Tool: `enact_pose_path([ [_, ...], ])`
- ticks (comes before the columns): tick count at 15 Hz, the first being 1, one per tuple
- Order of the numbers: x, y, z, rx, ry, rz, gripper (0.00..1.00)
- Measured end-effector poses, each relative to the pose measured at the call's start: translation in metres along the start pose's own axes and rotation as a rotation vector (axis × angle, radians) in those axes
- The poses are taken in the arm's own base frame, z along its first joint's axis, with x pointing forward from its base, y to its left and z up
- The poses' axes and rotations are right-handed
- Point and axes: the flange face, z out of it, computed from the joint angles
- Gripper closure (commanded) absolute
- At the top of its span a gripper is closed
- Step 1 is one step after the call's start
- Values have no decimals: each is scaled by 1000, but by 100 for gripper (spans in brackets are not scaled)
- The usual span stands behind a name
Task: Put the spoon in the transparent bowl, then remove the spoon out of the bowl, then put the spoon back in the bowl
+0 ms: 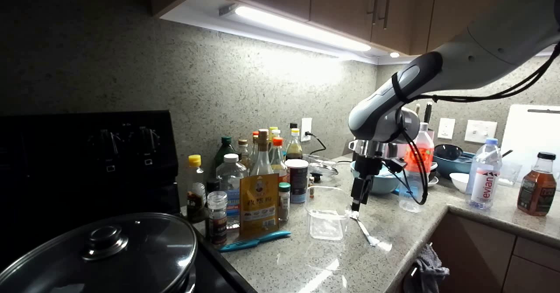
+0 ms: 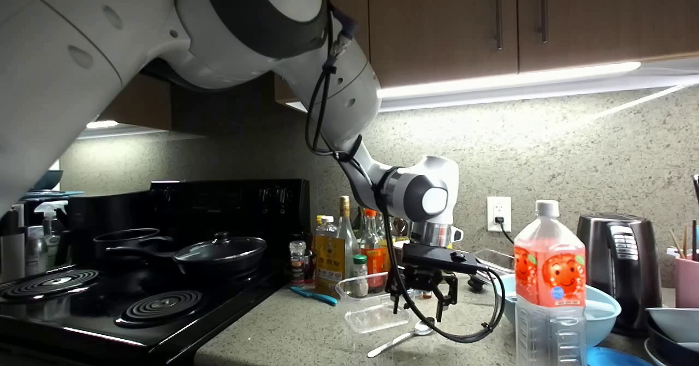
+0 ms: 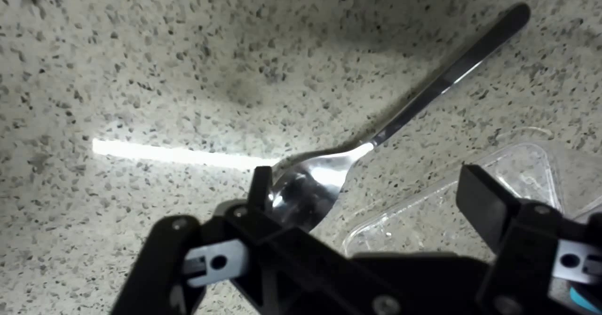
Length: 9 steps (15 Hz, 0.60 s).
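The tool (image 3: 369, 192), spread wide and empty, hangs over the spoon (image 3: 390, 129) — contact unclear.

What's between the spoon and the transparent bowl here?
In the wrist view, only speckled countertop shows between the spoon and the transparent bowl; the claw hides that strip's lower end.

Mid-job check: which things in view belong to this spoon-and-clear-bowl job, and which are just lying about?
For the job:
transparent bowl
spoon, lying outside it
gripper, open

Just lying about:
turquoise utensil
light blue bowl
Evian bottle
red-labelled bottle
mustard-coloured pouch
lidded pan
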Motion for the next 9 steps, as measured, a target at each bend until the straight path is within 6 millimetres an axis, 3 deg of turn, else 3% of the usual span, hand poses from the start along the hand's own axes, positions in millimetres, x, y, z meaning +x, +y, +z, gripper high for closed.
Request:
enact_pose_path([
  [9, 8, 23, 7, 17, 7, 12, 0],
])
